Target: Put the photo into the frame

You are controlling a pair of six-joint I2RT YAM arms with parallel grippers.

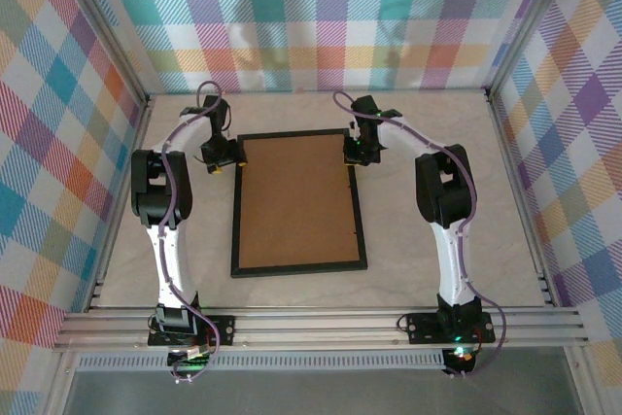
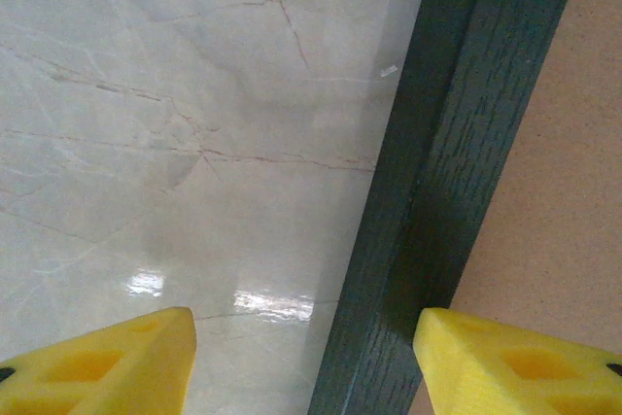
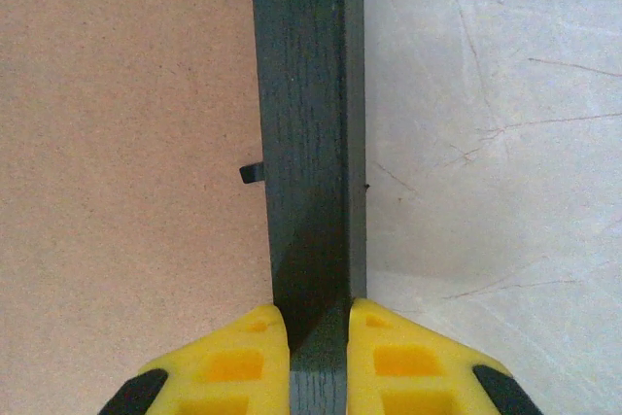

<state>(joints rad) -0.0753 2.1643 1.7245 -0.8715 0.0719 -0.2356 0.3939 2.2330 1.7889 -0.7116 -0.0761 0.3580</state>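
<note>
I count one frame (image 1: 298, 203), lying back-up mid-table (image 1: 437, 269) with its brown board facing me, and two grippers at its far corners. From above I get the whole outline. The right wrist view adds one small black tab (image 3: 252, 173) on the board, with my right gripper (image 3: 319, 323) clamped on the right rail. My left gripper (image 2: 305, 328) stands open, the left rail between its fingers

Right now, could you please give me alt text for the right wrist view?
The right gripper pinches the black side rail of the frame between its yellow fingertips. The brown back, with a small black tab, lies to the left, and the pale marbled table to the right.
</note>
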